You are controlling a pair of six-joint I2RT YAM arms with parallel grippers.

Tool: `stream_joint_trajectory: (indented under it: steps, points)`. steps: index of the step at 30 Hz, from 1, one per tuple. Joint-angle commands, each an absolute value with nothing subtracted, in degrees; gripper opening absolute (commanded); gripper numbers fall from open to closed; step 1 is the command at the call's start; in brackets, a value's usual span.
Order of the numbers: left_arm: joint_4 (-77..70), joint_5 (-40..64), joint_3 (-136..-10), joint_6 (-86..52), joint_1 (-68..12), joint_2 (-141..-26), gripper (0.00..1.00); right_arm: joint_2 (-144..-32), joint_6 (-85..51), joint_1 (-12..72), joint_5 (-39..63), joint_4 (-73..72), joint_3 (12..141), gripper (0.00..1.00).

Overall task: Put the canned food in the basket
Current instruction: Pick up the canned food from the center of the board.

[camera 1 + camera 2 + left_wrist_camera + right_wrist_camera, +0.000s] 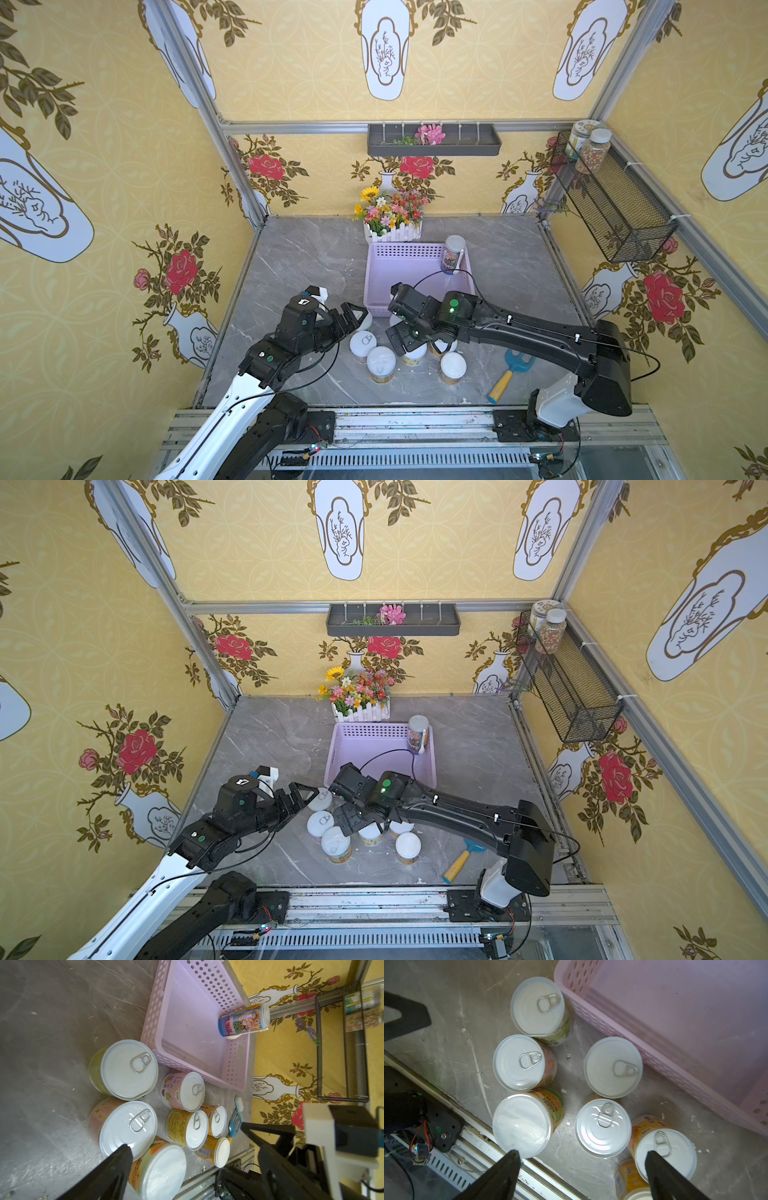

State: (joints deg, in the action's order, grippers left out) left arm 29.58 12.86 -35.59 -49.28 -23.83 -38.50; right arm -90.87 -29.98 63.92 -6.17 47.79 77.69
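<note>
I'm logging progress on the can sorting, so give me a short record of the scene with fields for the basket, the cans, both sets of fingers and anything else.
basket: lavender, perforated sides
inside: one tall can, upright, far right corner
outside: seven cans, upright, clustered in front of the basket
left fingers: open, empty, over the cluster's left edge
right fingers: open, empty, over the cluster
other: brush right of the cluster; flowers behind the basket

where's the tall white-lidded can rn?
In both top views the tall can stands upright inside the lavender basket, in its far right corner, just right of the flower planter.
</note>
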Motion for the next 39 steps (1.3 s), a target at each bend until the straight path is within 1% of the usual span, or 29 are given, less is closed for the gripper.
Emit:
stream_joint_trajectory:
  steps: [1,3,6,9,14,17,21,27,32,39]
  points:
    - [26.4,24.3,-34.3,-48.5,-20.0,-37.8,1.0,-92.1,-30.9,65.4,-4.4,46.1,77.6,0.97]
    - [28.0,26.5,-34.0,-48.6,-17.7,-37.6,1.0,-92.8,-31.4,66.1,-4.3,46.2,77.7,0.97]
    - [34.5,25.6,-35.3,-47.3,-14.5,-37.5,1.0,-93.1,-32.1,67.5,-4.2,45.2,77.5,0.97]
    - [41.7,20.7,-38.6,-44.6,-13.1,-38.1,1.0,-94.3,-32.4,69.3,-4.6,44.0,77.4,0.97]
    - [53.7,8.3,-45.7,-41.8,-13.2,-38.8,1.0,-96.6,-33.6,71.0,-4.5,41.8,77.1,0.97]
    - [58.6,5.1,-49.0,-38.8,-13.2,-39.1,1.0,-98.0,-34.3,71.3,-4.5,41.3,77.3,0.97]
    - [61.3,5.4,-51.2,-36.7,-13.2,-36.7,1.0,-98.9,-34.8,71.4,-4.1,41.0,77.9,0.97]
    - [68.1,9.6,-55.1,-32.5,-13.2,-33.0,1.0,-99.7,-35.8,70.9,-2.6,39.1,77.3,0.97]
    - [72.7,10.1,-59.1,-26.5,-13.2,-33.1,1.0,-101.6,-35.7,70.4,-1.9,39.4,78.6,0.97]
    - [72.1,9.3,-59.6,-25.9,-13.9,-34.0,1.0,-104.1,-35.3,70.4,-2.5,41.9,81.1,0.98]
